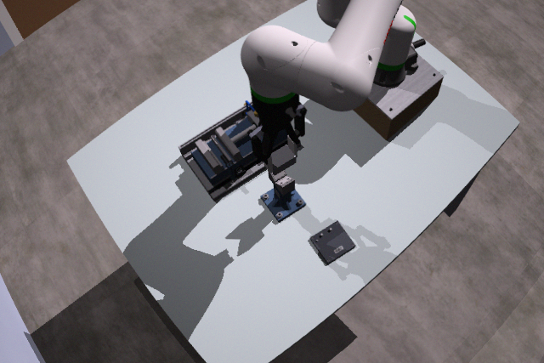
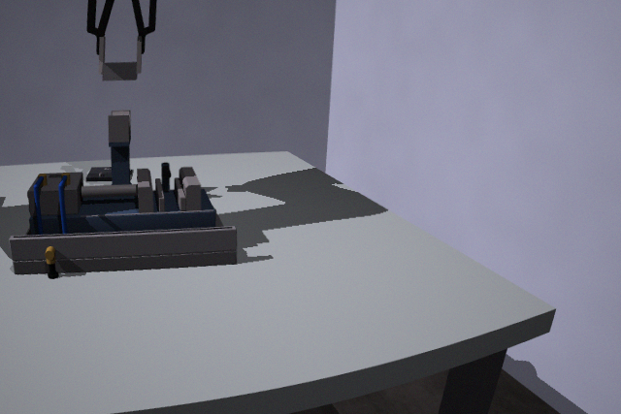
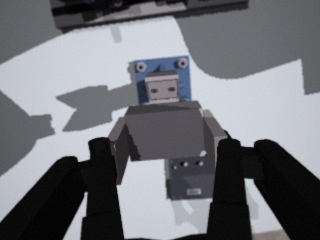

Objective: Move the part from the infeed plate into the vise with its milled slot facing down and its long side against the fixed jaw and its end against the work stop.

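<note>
Up high, we see the gripper squeezing the part, a grey block, between its two fingers, so the block hangs in the air and touches nothing else. Right under it stands the V-block, a grey rest on a blue post, and there is a gap of air between the block and the rest. From the wrist we look down past the block and see the V-block on its blue foot with little screws at the corners. Farther down lies the dark infeed plate, partly hidden by the block and one black finger. From the top, the infeed plate lies well apart from the vise, with the V-block between them. The vise sits in a grey tray with blue hoses at one end, and its jaws stand open. A small black rod sticks up near the jaws. The big white arm covers part of the vise from above and throws dark shadows on the pale table.
</note>
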`<state>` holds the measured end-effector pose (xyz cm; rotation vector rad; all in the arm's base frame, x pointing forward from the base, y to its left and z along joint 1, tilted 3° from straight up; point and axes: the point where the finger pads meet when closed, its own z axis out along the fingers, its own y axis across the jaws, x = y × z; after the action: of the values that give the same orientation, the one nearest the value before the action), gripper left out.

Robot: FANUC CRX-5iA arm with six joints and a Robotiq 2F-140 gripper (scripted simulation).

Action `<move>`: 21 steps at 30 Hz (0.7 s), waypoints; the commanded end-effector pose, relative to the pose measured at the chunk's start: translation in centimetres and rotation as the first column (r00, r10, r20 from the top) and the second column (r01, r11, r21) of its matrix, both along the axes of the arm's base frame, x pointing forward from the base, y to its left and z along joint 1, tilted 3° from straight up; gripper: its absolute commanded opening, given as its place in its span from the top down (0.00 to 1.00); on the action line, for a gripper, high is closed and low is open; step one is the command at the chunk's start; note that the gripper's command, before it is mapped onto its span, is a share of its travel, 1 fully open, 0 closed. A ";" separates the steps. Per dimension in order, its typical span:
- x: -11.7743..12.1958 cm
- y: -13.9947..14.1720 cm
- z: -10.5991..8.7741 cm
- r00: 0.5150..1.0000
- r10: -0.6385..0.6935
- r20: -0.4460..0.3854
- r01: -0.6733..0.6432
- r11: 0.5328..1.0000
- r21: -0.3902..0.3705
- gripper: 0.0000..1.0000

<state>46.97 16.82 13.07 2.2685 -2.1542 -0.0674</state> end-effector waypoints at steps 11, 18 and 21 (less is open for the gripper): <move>0.0 0.0 0.2 1.000 0.000 0.000 0.000 1.000 0.000 1.00; 0.1 -0.1 0.2 1.000 -0.009 0.000 0.009 1.000 0.000 1.00; 0.2 -0.3 0.2 1.000 -0.023 0.000 0.023 1.000 -0.001 1.00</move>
<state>47.09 16.67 13.27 2.2544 -2.1686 -0.0673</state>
